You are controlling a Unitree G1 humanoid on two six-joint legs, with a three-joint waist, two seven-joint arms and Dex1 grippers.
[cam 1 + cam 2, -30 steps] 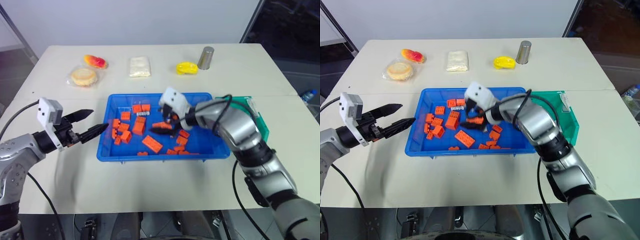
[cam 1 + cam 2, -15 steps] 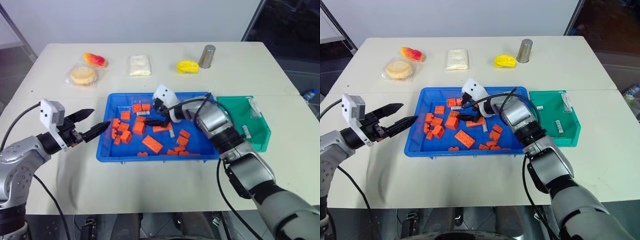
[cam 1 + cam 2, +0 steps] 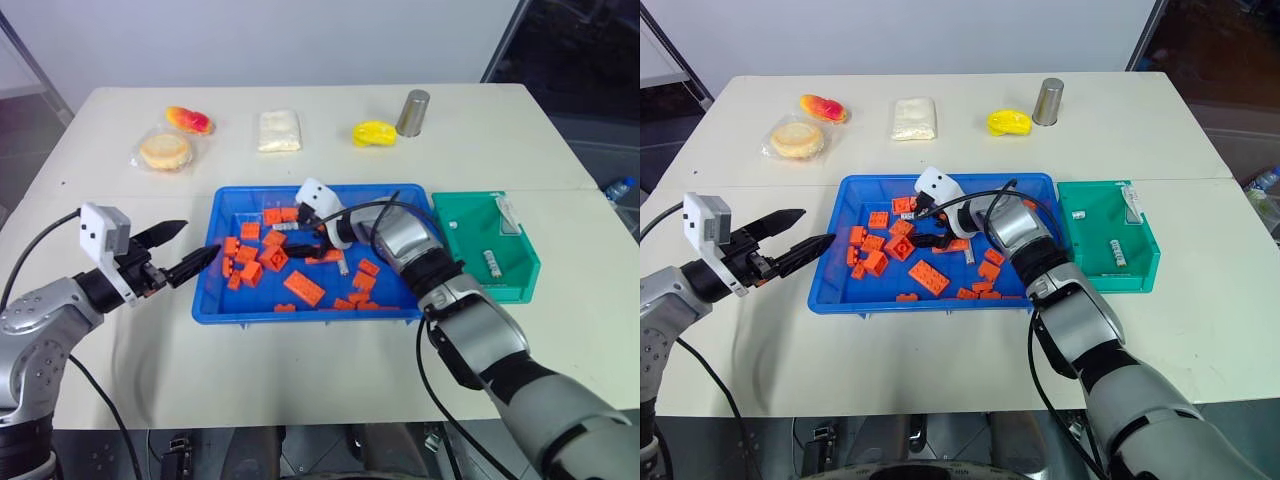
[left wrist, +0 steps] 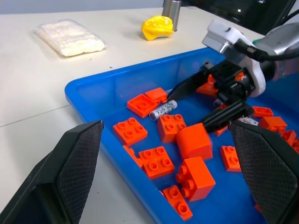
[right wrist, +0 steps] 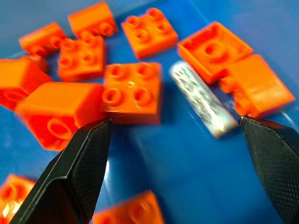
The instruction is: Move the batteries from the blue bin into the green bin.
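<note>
orange toy bricks (image 3: pixel 303 288) crowd the blue bin (image 3: pixel 400 309) at the middle of a pale desk (image 3: pixel 300 365), where the right tool (image 4: pixel 205 105) hangs low inside the bin with its 2 black fingers spread wide and nothing between them. one of the batteries (image 4: pixel 163 110), a small silver cylinder, lies on the bin floor among the bricks, near the tip of one finger (image 4: pixel 187 86); in the right wrist view it lies between the 2 finger pads. another battery (image 3: pixel 343 266) rests near the bin's centre. the green bin (image 3: pixel 525 285) sits just beside the blue bin on the robot's right, with a few batteries (image 3: pixel 490 262) already on its floor. the left tool (image 3: pixel 178 250) hovers at the blue bin's left rim, fingers apart and empty. along the desk's far edge stand a grey metal can (image 3: pixel 411 113), a yellow item (image 3: pixel 373 134), a white packet (image 3: pixel 278 131) and wrapped snacks (image 3: pixel 166 152).
</note>
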